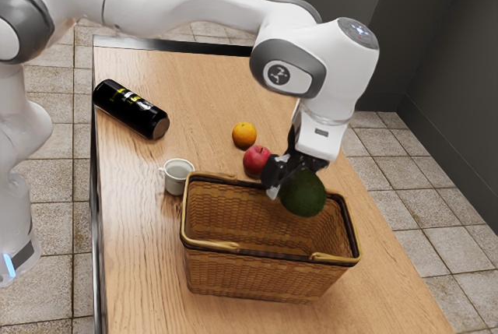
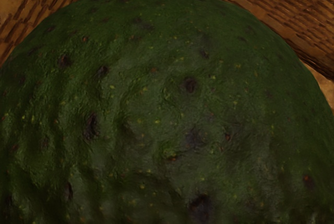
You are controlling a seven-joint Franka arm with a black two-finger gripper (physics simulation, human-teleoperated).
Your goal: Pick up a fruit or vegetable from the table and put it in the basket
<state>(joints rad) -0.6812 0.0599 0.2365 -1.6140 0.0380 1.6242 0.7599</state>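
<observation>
On the wooden worktop, low in the exterior view, the basket sits beneath my claw, which grips the avocado over the basket's end toward the exterior view's right, presumably so that letting go drops it inside.

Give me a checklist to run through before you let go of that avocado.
1. Avocado gripped: ok, the hand is shut on it.
2. Avocado above the basket's opening: ok, it hangs over the end away from the mug.
3. Basket upright: ok, opening upward.
4. Avocado low enough for a soft release: cannot tell, its height over the basket floor is unclear.
5. Hand clear of the apple: cannot tell, they meet in the exterior view, but that may be only the viewing angle.
6. Avocado resting in the basket: not ok, it is in the hand.
</observation>
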